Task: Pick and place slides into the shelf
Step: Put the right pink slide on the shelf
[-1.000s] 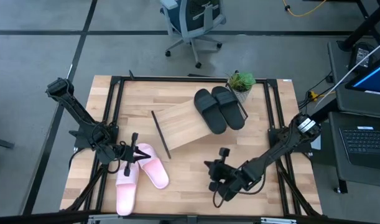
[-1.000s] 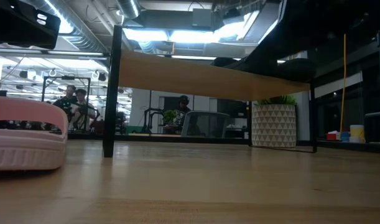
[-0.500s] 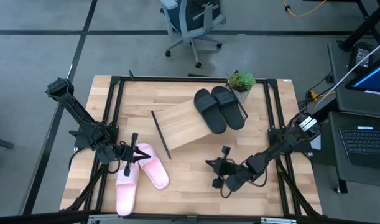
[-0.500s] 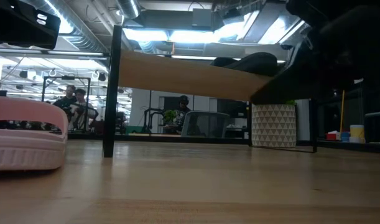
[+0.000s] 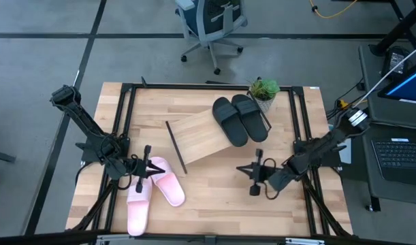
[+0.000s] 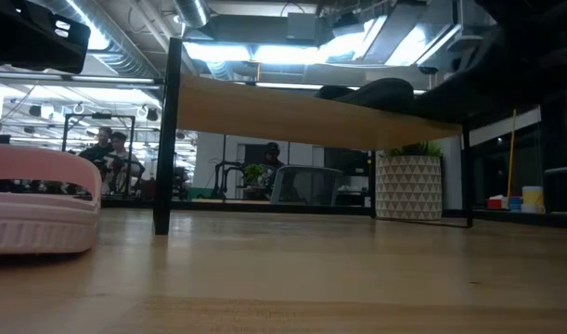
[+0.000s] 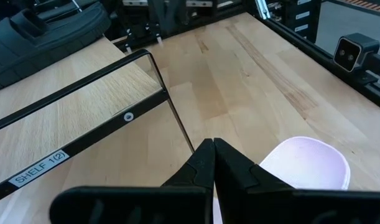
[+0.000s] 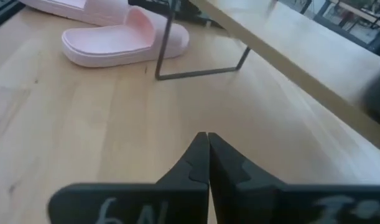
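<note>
Tabletop (image 5: 214,194) bare between pink slides (image 5: 153,190), right gripper (image 5: 252,178)

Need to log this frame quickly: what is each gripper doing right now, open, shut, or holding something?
Left gripper: shut, holding nothing, above the pink slides.
Right gripper: shut, holding nothing, over bare table.

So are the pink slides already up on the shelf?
No: in the high view both pink slides lie on the table beside the shelf, which carries only the black slides.
</note>
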Tool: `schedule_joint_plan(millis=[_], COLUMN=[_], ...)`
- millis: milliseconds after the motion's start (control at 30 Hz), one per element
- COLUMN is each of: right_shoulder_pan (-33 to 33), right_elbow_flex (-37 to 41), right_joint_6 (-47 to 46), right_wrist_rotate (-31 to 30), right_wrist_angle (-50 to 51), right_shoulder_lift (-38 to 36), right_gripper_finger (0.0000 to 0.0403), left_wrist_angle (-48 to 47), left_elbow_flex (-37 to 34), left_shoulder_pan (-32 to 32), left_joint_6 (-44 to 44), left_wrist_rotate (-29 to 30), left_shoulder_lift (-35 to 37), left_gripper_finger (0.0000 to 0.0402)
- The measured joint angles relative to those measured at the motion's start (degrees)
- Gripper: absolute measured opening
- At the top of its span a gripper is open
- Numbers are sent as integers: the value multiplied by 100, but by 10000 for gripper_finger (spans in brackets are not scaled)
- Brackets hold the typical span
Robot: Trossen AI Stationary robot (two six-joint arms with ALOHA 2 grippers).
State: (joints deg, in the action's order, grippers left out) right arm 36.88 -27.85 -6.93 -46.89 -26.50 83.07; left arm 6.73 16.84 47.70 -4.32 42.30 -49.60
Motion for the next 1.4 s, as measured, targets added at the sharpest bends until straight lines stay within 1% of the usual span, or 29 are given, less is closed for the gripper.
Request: schedule_joint_plan(millis=[200,300,533,767,900,1033,1400], right_shoulder_pan=[-2,-2,3,112,142,142,140], right_elbow_flex=[632,891,1310,1334,1332,1328,1328], right_joint_6=[-172,-355,-882,-868,-627,-619,-464], right_wrist_rotate=[-24,-17,-9,52,55,52,52], right_wrist_angle=[-61,-155,-629,-784,-1067,-1370,-1364], right_shoulder_lift=[-697,-829,-825,-826,-826,-826,-826], right_gripper_finger=[4,5,6,6,7,7,7], left_wrist_angle=[8,14,12,14,-194,-161,-156], left_elbow_flex=[0,0,0,0,4,4,4], left_shoulder_pan=[0,0,-1,0,0,-2,-7], left_joint_6=[0,0,0,0,478,496,627], left_wrist_rotate=[0,0,0,0,-198,-177,-175], left_shoulder_lift=[2,0,0,1,0,2,2], left_gripper_finger=[0,0,0,0,0,0,0])
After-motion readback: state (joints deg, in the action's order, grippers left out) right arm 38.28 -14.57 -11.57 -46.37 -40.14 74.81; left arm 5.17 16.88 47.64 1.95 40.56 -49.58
